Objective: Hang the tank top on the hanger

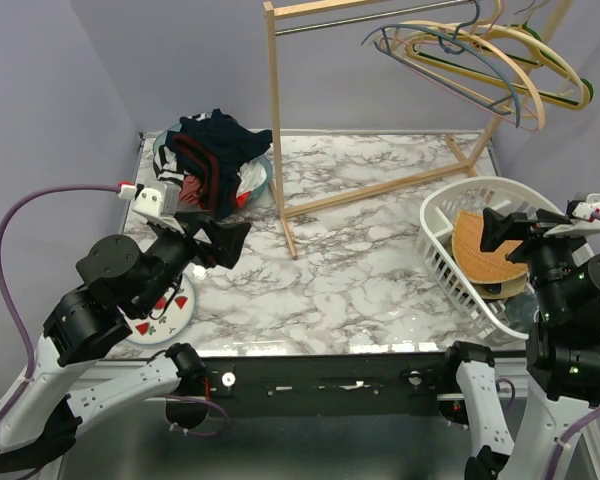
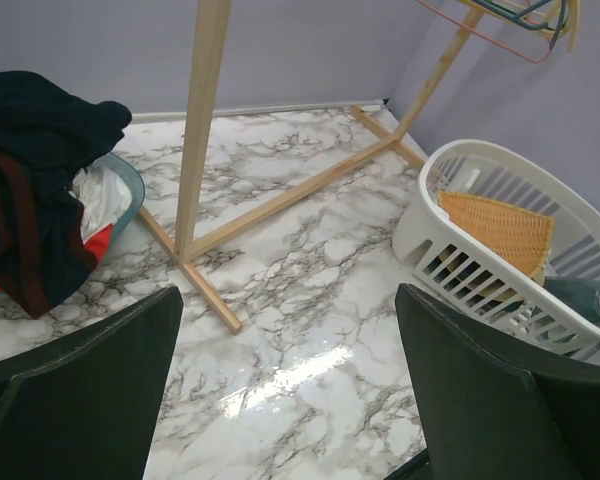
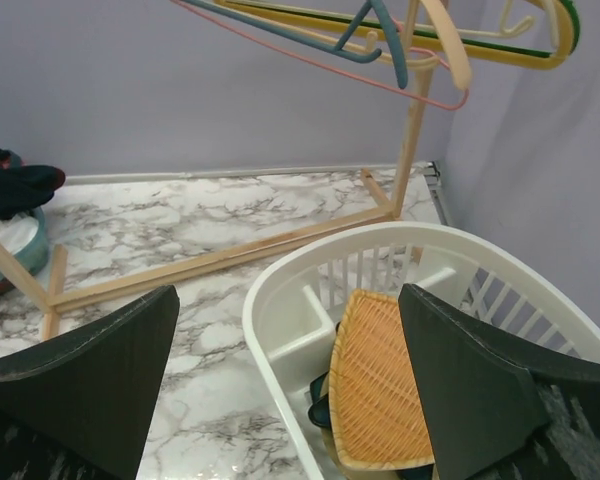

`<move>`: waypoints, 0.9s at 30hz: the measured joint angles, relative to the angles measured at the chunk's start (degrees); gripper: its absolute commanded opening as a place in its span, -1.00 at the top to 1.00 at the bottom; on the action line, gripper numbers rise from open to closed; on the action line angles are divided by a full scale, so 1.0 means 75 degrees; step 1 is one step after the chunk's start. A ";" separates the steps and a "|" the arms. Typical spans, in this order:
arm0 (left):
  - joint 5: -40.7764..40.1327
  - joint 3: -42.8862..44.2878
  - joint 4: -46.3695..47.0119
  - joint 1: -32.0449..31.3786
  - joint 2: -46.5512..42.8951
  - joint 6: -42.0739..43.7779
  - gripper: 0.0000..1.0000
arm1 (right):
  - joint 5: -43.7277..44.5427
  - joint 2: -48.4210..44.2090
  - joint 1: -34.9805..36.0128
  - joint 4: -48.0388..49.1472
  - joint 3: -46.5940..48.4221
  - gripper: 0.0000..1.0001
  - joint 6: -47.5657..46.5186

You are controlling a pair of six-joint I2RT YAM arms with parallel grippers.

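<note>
Both tools wide open, nothing gripped. Left tool (image 1: 225, 242) hovers over the near-left of the table (image 1: 370, 270). The tank top (image 1: 215, 140) is ahead and to its left: a crumpled navy heap with maroon trim, spilling over a teal basin (image 1: 263, 175) at the back-left corner. There's open glossy marble ahead-right of it, crossed only by the wooden rack (image 1: 275, 120) and its diagonal foot rail. Right tool (image 1: 520, 235) hangs over a white slotted basket (image 1: 450, 195) at the right edge, with a woven tan piece (image 1: 475, 245) below. The hanger (image 3: 396, 55), thin and grey-blue, is high ahead of the right tool, tangled among other hangers. It's clear from the right wrist and barely visible from the left. Only the top view shows the patterned plate (image 1: 170, 315) under the left arm.
</note>
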 measured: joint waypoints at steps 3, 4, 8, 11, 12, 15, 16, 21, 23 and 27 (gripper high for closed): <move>-0.0017 -0.0061 0.0067 0.0000 0.0020 0.0003 -0.97 | -0.0501 0.0070 -0.0003 -0.0003 0.0000 -0.99 -0.0055; -0.0050 -0.0073 0.0087 0.0000 0.0041 0.0003 -0.97 | -0.0667 0.0093 -0.0003 -0.0003 0.0000 -1.00 -0.0111; -0.0309 -0.0082 0.0152 0.0000 0.0189 0.0012 -0.97 | -0.2553 0.0367 -0.0003 -0.0067 -0.0017 -1.00 -0.1011; -0.0647 -0.0131 0.0300 0.0015 0.0469 0.0067 -0.97 | -0.3800 0.0606 -0.0003 -0.0125 -0.0160 -1.00 -0.1565; -0.0702 -0.0134 0.0323 0.0044 0.0536 0.0079 -0.97 | -0.4436 0.0772 -0.0003 -0.0125 -0.0297 -1.00 -0.1778; -0.0592 -0.0149 0.0522 0.0790 0.1049 0.0102 -0.97 | -0.5566 0.1198 -0.0003 -0.0122 -0.0714 -1.00 -0.2162; -0.0455 -0.0175 0.0600 0.1174 0.1174 0.0061 -0.97 | -0.5861 0.1390 -0.0003 -0.0122 -0.0880 -0.99 -0.2270; 0.0950 -0.0924 0.1317 0.4045 0.1749 -0.0493 -0.97 | -0.6811 0.2122 -0.0003 -0.0114 -0.1545 -0.99 -0.2836; 0.1498 -0.1207 0.1585 0.4858 0.1993 -0.0860 -0.96 | -0.7044 0.2235 -0.0003 -0.0079 -0.1929 -1.00 -0.3002; 0.2247 -0.1268 0.2107 0.5861 0.3077 -0.1597 -0.95 | -0.7312 0.2279 0.0000 0.0117 -0.2474 -0.99 -0.3121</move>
